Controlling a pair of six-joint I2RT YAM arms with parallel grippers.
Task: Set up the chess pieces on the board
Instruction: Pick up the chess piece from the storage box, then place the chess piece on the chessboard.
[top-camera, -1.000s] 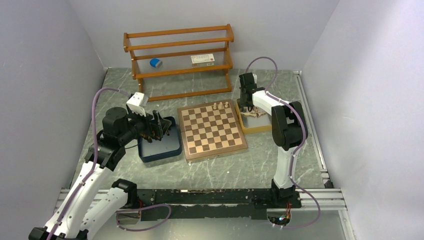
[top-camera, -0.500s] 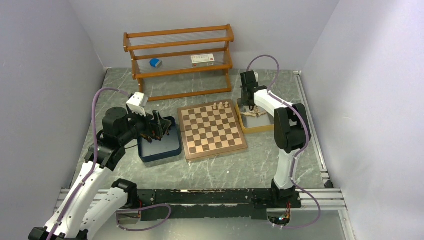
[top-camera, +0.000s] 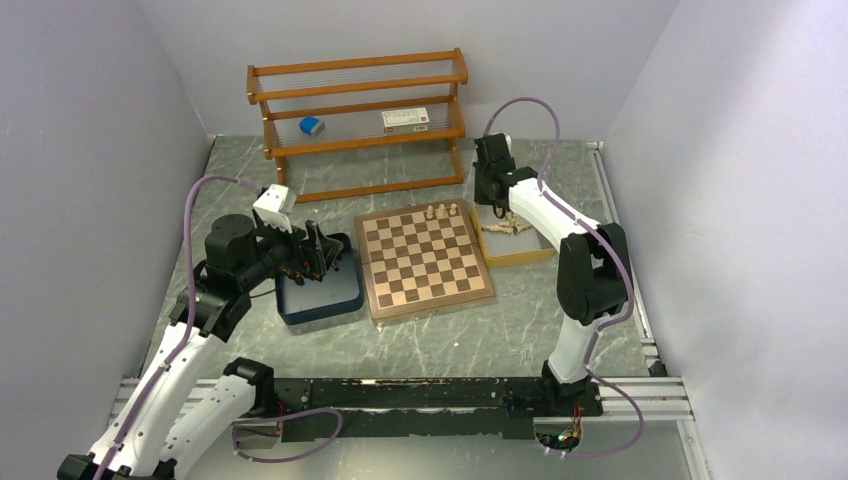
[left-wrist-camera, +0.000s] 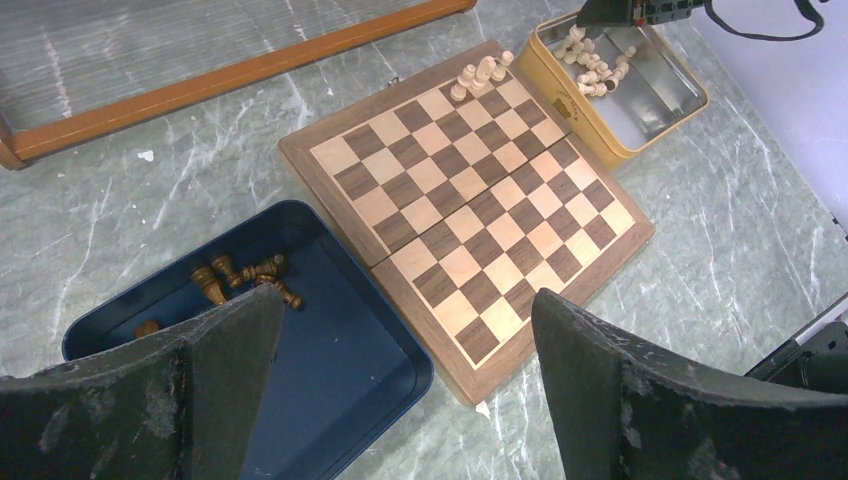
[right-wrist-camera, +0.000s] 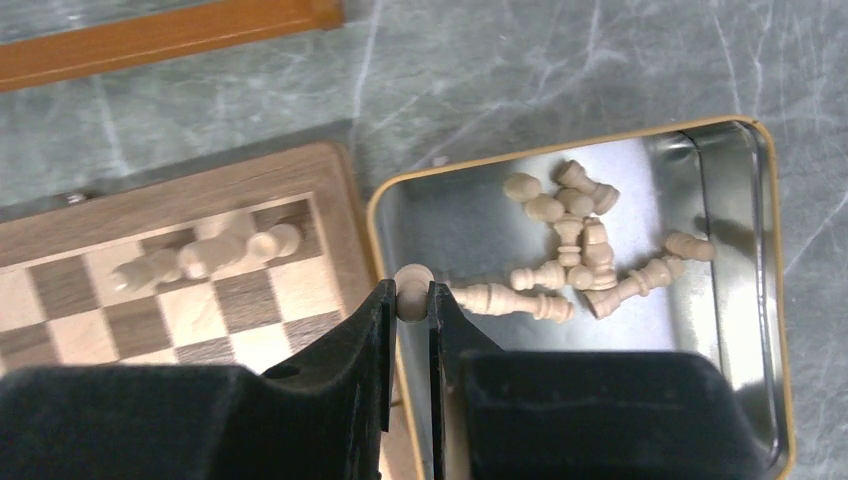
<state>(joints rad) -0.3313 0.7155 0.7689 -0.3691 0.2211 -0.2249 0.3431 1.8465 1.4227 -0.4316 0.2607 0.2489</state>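
right gripper (right-wrist-camera: 411, 306) pinching cream piece (right-wrist-camera: 413, 281) (above yellow tray (right-wrist-camera: 700, 350)), left gripper (left-wrist-camera: 405, 300) agape

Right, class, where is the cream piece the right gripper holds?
In the right wrist view, the cream piece is pinched in the right gripper, over the rim of the yellow tray nearest the board.

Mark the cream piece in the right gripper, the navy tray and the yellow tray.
cream piece (right-wrist-camera: 412, 284): right wrist view, its round head.
navy tray (left-wrist-camera: 338, 335): left wrist view, bare floor.
yellow tray (right-wrist-camera: 725, 330): right wrist view, bare floor.
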